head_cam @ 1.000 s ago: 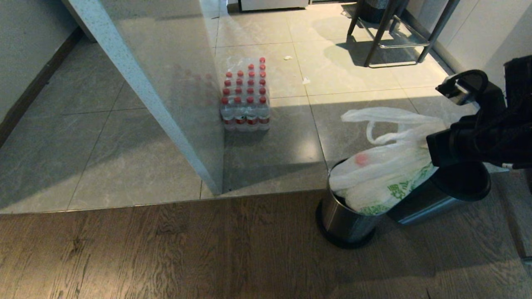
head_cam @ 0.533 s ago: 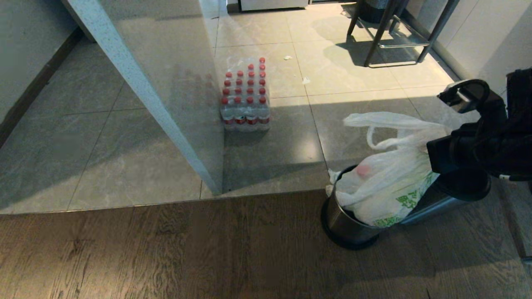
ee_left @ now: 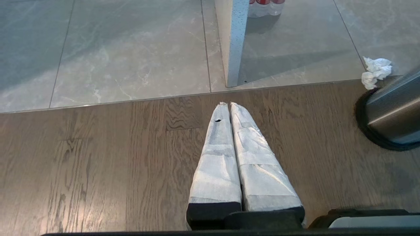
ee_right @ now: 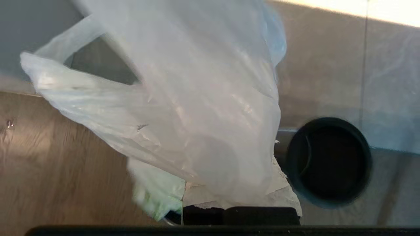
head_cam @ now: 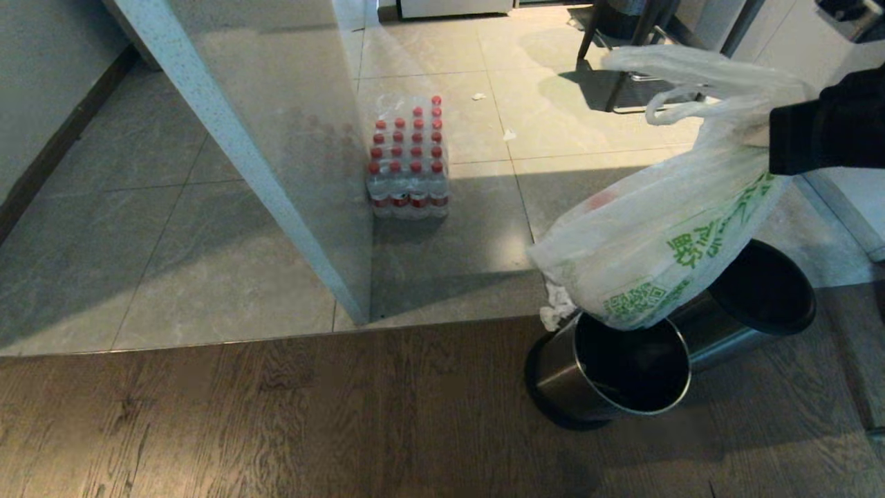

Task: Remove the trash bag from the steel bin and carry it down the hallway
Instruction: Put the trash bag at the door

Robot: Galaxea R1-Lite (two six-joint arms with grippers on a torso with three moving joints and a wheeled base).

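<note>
The trash bag (head_cam: 657,228), thin white plastic with green print, hangs in the air just above the mouth of the steel bin (head_cam: 560,373). My right gripper (head_cam: 774,135) is shut on its bunched top at the upper right, one loop handle (head_cam: 664,111) sticking out free. In the right wrist view the bag (ee_right: 197,98) drapes over my right gripper (ee_right: 236,190) and hides most of the taped fingers (ee_right: 288,196). The bin's inside looks dark. My left gripper (ee_left: 229,105) is shut on nothing, low over the wood floor; the bin's side (ee_left: 390,114) shows nearby.
A second steel bin with a wide black rim (head_cam: 795,321) stands right behind the first. A crumpled tissue (head_cam: 555,315) lies by the bin. A white partition (head_cam: 228,138), a shrink-wrapped pack of water bottles (head_cam: 408,166) and stool legs (head_cam: 626,62) stand on the tiles beyond.
My right arm has risen and drawn the trash bag up out of the steel bin; the bag now hangs over the bin's open mouth. The left arm has not moved.
</note>
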